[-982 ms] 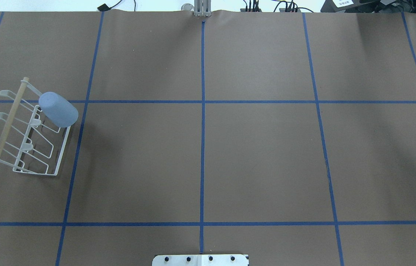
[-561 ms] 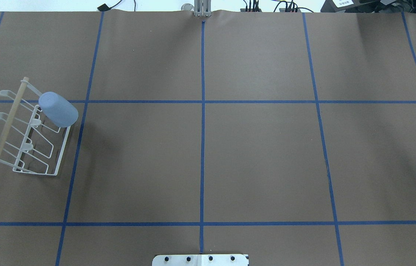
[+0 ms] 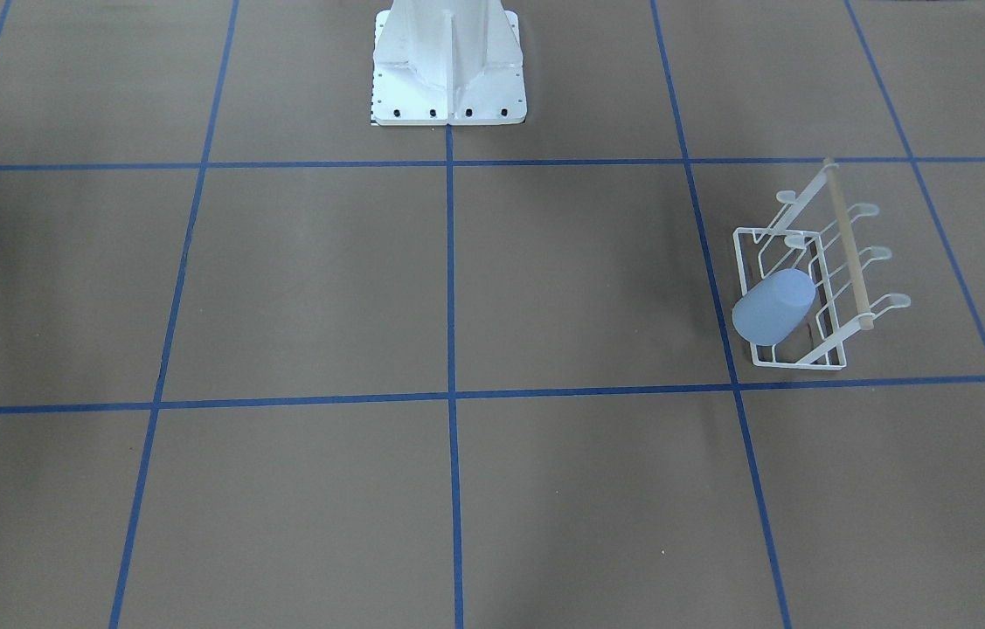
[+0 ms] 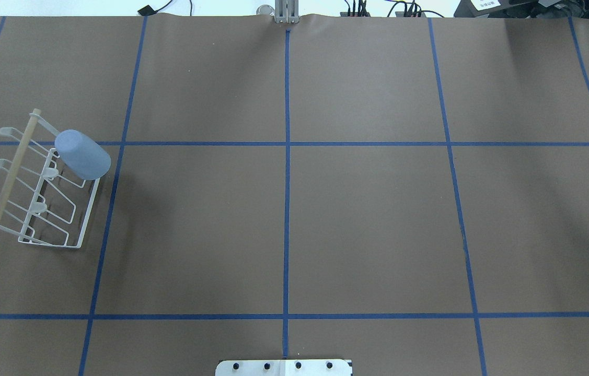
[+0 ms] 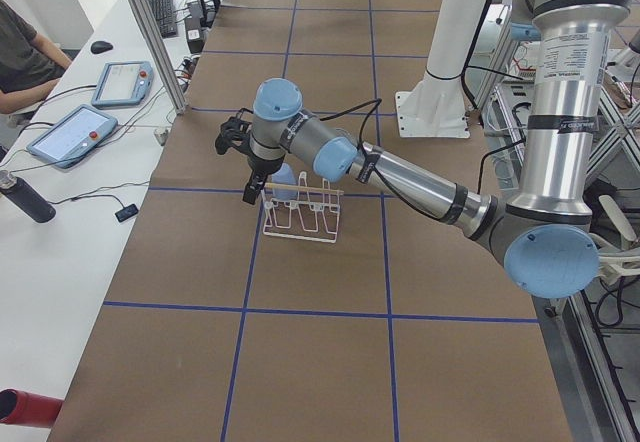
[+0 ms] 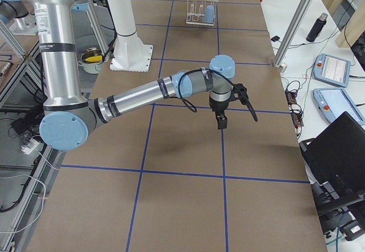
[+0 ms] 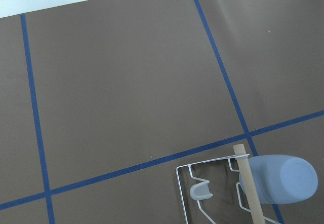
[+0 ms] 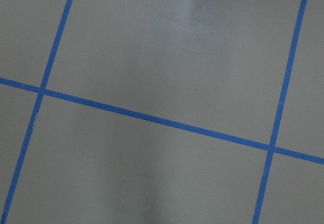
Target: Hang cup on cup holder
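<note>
Blue cup [image 4: 83, 155] tilted over a cup holder [image 4: 13, 172] prong: light, stiff, slick, I judge; grip mid-wall. My left fingers [image 5: 248, 198] and right fingers [image 6: 221, 123]: empty, open-or-closed state unreadable.

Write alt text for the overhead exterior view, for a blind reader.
A pale blue cup sits tilted, base up, over the far end of a white wire cup holder, at the left of a brown table gridded with blue tape.
</note>
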Robot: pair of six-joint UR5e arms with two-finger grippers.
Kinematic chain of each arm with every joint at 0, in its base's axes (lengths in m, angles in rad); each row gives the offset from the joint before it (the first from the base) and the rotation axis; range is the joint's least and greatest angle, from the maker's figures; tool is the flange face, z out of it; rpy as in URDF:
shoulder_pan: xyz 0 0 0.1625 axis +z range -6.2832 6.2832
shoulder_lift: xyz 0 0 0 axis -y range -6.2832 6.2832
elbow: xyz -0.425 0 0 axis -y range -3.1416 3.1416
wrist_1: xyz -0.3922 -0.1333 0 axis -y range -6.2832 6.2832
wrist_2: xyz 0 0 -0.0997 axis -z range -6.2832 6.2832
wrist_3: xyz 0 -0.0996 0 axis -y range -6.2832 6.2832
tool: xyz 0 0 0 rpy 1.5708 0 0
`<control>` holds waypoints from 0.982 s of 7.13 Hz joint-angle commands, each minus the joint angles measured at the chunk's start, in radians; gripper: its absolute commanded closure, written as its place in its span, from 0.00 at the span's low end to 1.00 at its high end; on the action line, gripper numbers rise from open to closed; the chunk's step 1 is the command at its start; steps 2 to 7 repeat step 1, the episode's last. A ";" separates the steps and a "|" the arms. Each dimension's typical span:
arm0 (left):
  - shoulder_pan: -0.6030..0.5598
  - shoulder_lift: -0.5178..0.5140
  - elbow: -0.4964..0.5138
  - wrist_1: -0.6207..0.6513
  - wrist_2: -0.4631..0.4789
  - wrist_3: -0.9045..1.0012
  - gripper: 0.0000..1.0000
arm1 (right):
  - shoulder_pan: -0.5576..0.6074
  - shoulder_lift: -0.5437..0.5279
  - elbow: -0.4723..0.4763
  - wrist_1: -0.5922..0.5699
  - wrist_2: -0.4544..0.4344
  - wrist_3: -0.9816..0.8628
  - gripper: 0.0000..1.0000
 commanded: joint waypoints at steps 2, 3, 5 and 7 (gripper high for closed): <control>0.000 0.001 0.013 -0.003 0.000 0.002 0.02 | 0.000 0.002 0.003 0.000 0.003 0.004 0.00; 0.000 0.001 0.013 -0.003 0.000 0.002 0.02 | 0.000 0.002 0.003 0.000 0.003 0.004 0.00; 0.000 0.001 0.013 -0.003 0.000 0.002 0.02 | 0.000 0.002 0.003 0.000 0.003 0.004 0.00; 0.000 0.001 0.013 -0.003 0.000 0.002 0.02 | 0.000 0.002 0.003 0.000 0.003 0.004 0.00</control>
